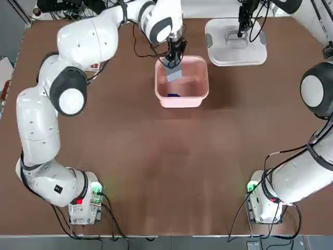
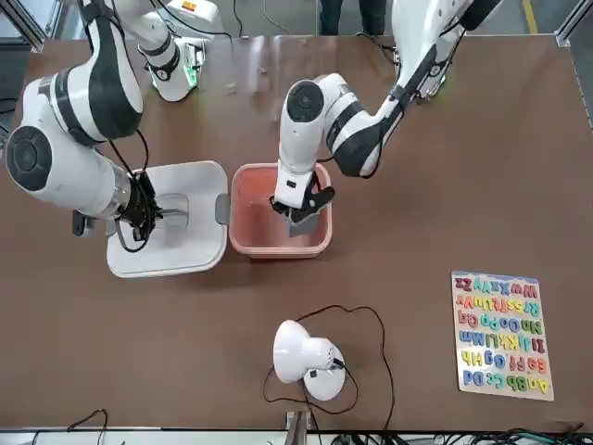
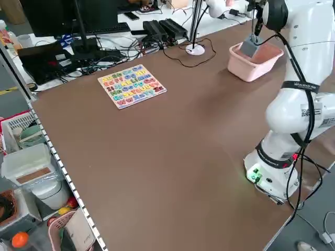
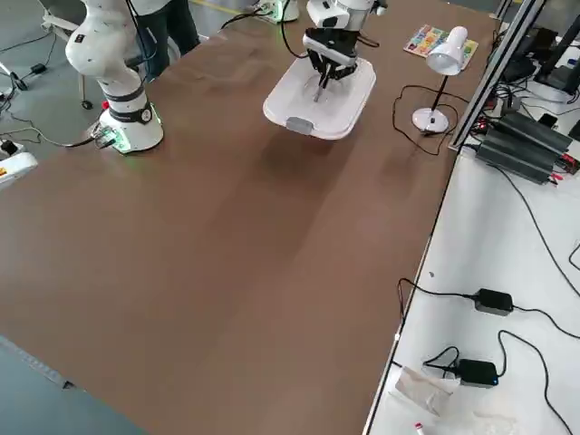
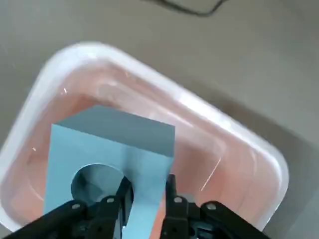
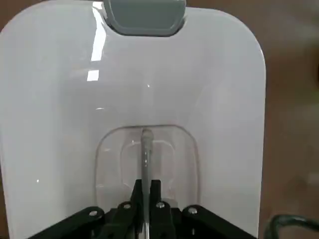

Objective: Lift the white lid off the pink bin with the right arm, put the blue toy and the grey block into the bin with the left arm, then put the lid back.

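Note:
The pink bin stands open at the table's far middle. My left gripper hangs over the bin's left part, shut on the grey block; in the left wrist view the block shows its round hole, above the bin's inside. The blue toy lies on the bin's floor. To the bin's right is the white lid, with my right gripper shut on its central handle. Whether the lid rests on the table I cannot tell.
Across the table from the arms are a small round white device with a black cable and an alphabet puzzle board. Monitors, cables and boxes crowd the side bench. The brown table between the arm bases is bare.

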Motion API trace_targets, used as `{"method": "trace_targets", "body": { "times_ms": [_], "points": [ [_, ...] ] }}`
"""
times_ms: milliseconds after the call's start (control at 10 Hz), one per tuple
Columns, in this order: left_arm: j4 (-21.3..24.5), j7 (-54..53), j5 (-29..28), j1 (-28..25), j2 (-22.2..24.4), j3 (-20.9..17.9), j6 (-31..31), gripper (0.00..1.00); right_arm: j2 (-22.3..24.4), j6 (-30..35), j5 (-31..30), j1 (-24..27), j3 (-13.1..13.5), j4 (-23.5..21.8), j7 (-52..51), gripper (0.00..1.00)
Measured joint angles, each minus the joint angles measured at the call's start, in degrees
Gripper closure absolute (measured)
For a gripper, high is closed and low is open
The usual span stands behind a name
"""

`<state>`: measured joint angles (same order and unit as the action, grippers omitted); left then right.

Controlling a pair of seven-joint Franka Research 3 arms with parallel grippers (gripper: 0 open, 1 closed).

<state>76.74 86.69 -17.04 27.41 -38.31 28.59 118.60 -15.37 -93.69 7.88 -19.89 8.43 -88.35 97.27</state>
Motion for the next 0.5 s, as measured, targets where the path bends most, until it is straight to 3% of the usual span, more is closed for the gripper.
{"method": "trace_targets", "body": {
  "times_ms": [200,500],
  "points": [
    [-0.47,0.66,0.00,0.47,-0.09,0.01,0.05,0.68,0.00,0.00,0.00,0.00,0.00,0.00,0.00,0.93],
    [-1.91,0.73,-0.13,-0.36,1.04,-0.19,-2.06,0.28,0.00,0.00,0.00,-0.01,-0.03,0.00,0.01,0.93]
  ]
}}
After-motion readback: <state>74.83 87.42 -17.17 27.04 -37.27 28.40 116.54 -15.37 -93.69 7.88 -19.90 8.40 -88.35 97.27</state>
